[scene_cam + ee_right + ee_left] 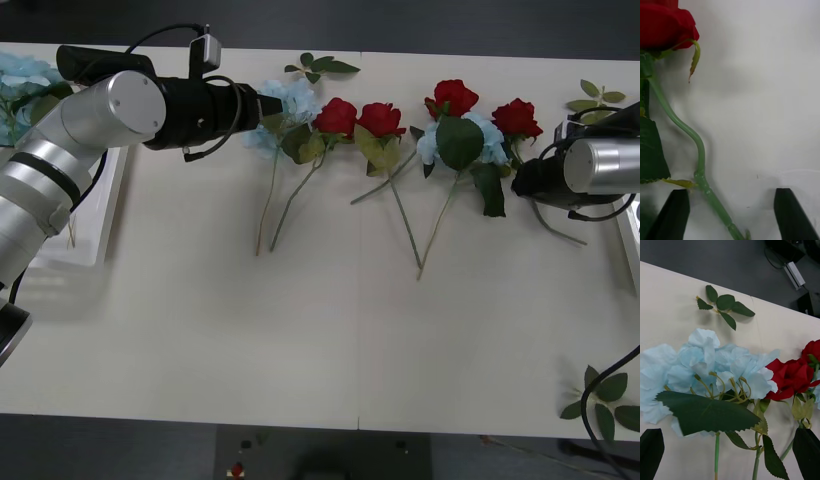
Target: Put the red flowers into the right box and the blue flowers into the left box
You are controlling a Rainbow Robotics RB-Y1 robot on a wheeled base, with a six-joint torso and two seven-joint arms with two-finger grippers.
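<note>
Four artificial red roses [440, 105] with thin green stems and two pale-blue fluffy hydrangea clusters [285, 110] are laid in a row across the far half of the pale surface [300, 330], between about 11 and 1 o'clock. The left hand [730, 450] is held over the leftmost blue cluster at 11 o'clock, its black fingers [651, 452] spread apart, with that cluster's stem and the neighbouring rose's stem seen between them; nothing is pinched. The right hand [732, 213] is placed at 2 o'clock over the stem of the rightmost red rose [666, 24], its black fingers [675, 212] spread on either side of the stem without touching it. The white slotted plastic basket [85, 245] is seen at 9 to 10 o'clock behind the left arm, with more blue flowers at its far end. The smooth white rim of the right box [630, 235] is seen at 3 o'clock. Loose green leaf sprigs [320, 66] are scattered at 12, 2 and 4 o'clock
</note>
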